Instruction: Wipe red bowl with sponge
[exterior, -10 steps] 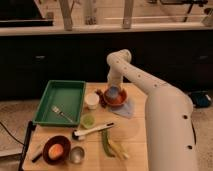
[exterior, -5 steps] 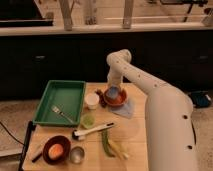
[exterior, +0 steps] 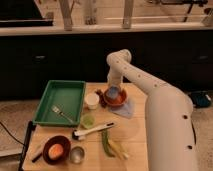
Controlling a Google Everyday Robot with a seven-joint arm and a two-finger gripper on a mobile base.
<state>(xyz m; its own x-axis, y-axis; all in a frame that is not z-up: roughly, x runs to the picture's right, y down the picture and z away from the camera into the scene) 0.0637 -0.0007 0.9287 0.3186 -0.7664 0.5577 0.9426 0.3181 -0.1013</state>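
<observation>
No movement noted since earlier frames.
Claw [exterior: 113, 91] holds sponge [exterior: 114, 93] inside red bowl [exterior: 115, 97] on counter [exterior: 135, 130]; holding still, circular strokes needed next.

Two bowls: red bowl [exterior: 116, 98], dark bowl [exterior: 55, 149]; hand [exterior: 114, 91].

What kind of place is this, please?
Probably a kitchen or dining corner set up for robot trials. A small wooden table carries tableware: a green tray with a fork, a white cup, and the red bowl, where the gripper presses the sponge. Dark cabinets stand behind.
</observation>
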